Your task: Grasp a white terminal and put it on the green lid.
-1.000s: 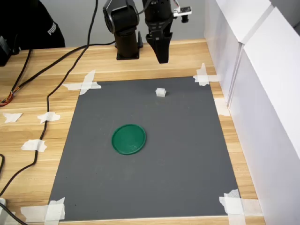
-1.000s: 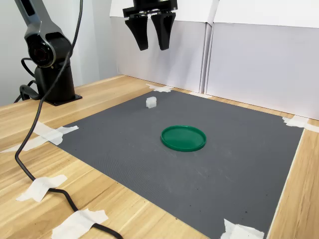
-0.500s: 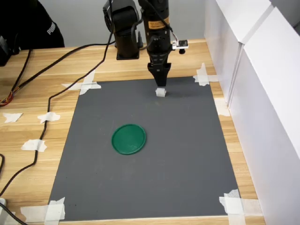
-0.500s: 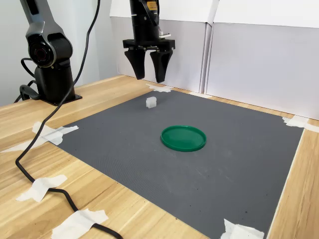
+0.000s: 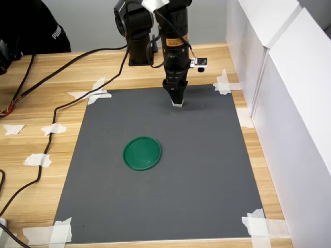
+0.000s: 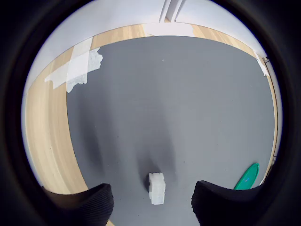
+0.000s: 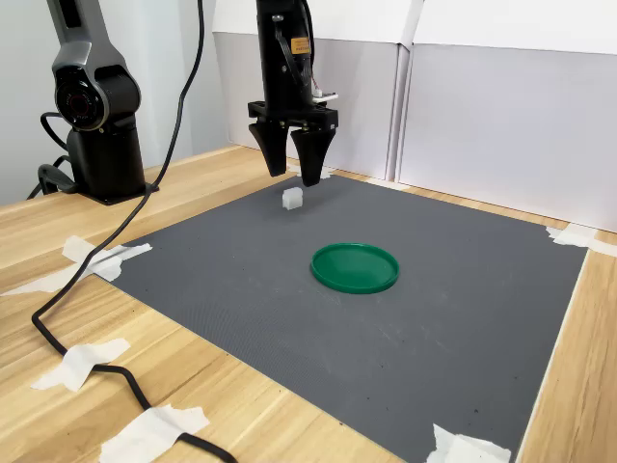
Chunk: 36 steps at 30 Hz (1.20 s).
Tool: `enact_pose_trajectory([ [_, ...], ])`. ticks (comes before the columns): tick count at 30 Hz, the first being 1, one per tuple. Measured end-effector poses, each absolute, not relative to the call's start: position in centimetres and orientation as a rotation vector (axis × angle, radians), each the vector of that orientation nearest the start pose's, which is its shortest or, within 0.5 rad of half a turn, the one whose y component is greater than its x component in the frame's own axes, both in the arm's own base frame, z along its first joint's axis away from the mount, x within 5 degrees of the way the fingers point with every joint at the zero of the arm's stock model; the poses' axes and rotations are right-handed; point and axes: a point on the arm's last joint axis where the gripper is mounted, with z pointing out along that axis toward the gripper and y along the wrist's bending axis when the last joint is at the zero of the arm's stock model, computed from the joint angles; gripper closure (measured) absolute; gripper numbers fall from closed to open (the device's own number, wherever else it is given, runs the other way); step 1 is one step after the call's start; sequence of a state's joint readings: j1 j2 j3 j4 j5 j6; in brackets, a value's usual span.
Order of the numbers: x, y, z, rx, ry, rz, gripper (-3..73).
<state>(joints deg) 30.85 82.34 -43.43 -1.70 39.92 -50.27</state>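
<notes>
The white terminal (image 7: 292, 198) is seen resting on the grey mat (image 5: 170, 175), toward the mat's far edge in the first exterior view, at about 12 o'clock from the mat's middle. In the wrist view the white terminal (image 6: 156, 188) is shown lying on the mat between the two dark fingertips (image 6: 82, 203), apart from both.

The tool (image 7: 296, 177) is held just above the terminal, pointing down, with its fingers spread; nothing is pinched between them. In the first exterior view the tool (image 5: 177, 102) is seen edge-on, so most of the block is covered and only its lower edge (image 5: 177, 105) is left showing.

The green lid (image 5: 142, 153) is laid flat on the mat, well apart from the terminal, at roughly 7 o'clock from it in the first exterior view. In the second exterior view the lid (image 7: 355, 267) is found at about 4 o'clock from the terminal, and only a sliver of it (image 6: 248, 177) is caught in the wrist view.

The mat is fastened to the wooden bench (image 5: 31, 103) with white tape (image 5: 93, 92) at its corners. The arm's base (image 7: 101, 125) is mounted on the bench beyond the mat, and a black cable (image 7: 67, 280) is trailed across the wood. White panels (image 5: 289, 103) are stood along the first exterior view's right.
</notes>
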Motion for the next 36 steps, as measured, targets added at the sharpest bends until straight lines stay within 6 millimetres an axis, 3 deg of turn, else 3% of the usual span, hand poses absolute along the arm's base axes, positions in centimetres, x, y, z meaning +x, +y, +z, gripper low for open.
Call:
enact_pose_trajectory([
  [7, 21.6, 12.7, 19.8, -1.858, 2.125, -0.110, -0.5],
  [25, 22.4, 12.8, 17.4, -1.847, 2.229, -0.136, 0.8],
  [30, 22.4, 12.8, 17.4, -1.847, 2.232, -0.136, 7.9],
  [36, 22.4, 12.8, 16.9, -1.865, 2.256, -0.132, 26.5],
])
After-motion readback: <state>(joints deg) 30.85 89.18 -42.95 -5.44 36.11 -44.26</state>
